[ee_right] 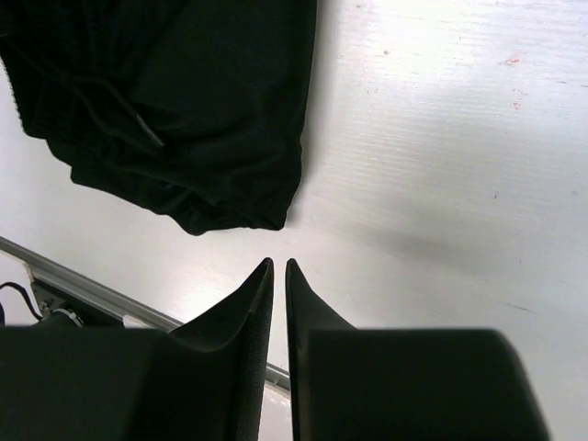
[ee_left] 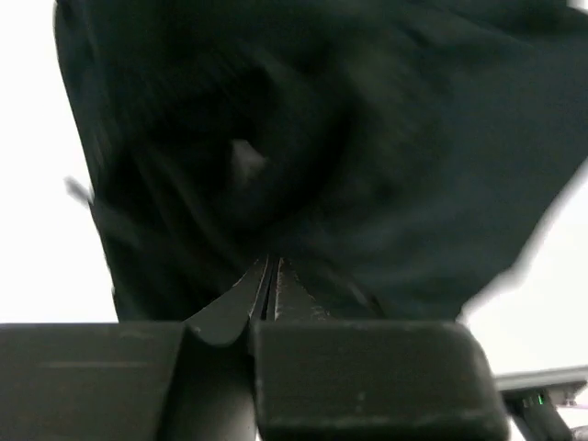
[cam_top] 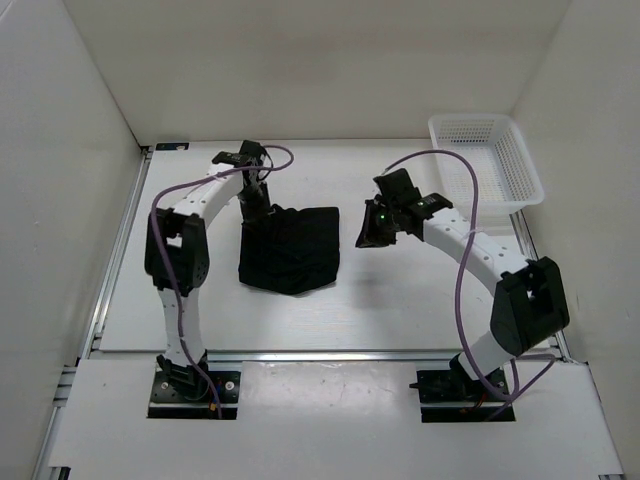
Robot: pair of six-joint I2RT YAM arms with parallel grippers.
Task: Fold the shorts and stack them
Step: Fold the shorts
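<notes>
While the plain black soft fabric shorts [cam_top: 292,250] lie on the white surface [cam_top: 400,300], the left claw [cam_top: 256,207] moves empty above their far corner; the right claw [ee_right: 279,276], pressed together, empty, hangs beside them.

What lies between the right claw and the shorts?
Only bare white table separates the right claw from the shorts, clearest in the right wrist view.
</notes>
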